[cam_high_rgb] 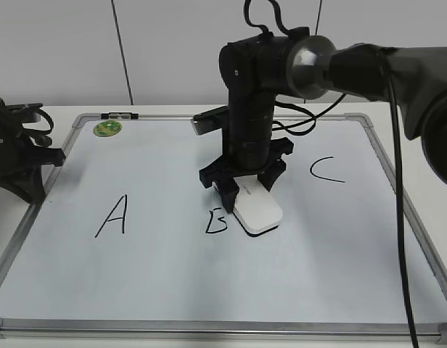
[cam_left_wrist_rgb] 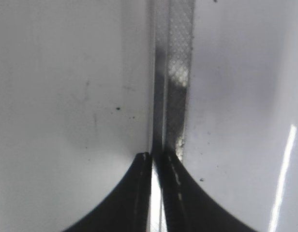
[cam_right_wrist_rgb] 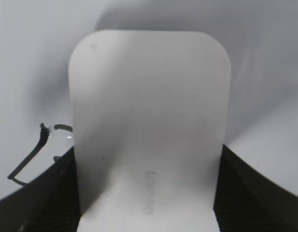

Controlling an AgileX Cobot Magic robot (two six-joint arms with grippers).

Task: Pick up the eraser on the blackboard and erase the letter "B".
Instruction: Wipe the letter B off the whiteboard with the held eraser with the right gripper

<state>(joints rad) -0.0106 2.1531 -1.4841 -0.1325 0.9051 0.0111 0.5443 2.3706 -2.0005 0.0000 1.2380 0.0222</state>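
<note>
My right end effector [cam_high_rgb: 245, 190] clamps the eraser [cam_high_rgb: 257, 211] on the blackboard [cam_high_rgb: 209, 290], beside letter "B" [cam_high_rgb: 216, 221]; left end effector [cam_left_wrist_rgb: 156, 159] together.

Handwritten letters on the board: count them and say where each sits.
3. A left of centre; B mid-board, just left of the eraser; C on the right.

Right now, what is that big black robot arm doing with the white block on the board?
The right gripper has its fingers shut on the eraser, pressing it on the blackboard at the right edge of the letter "B". Part of the B looks rubbed away already. The A and C are untouched. The left gripper waits by the board's left frame, fingers together.
</note>
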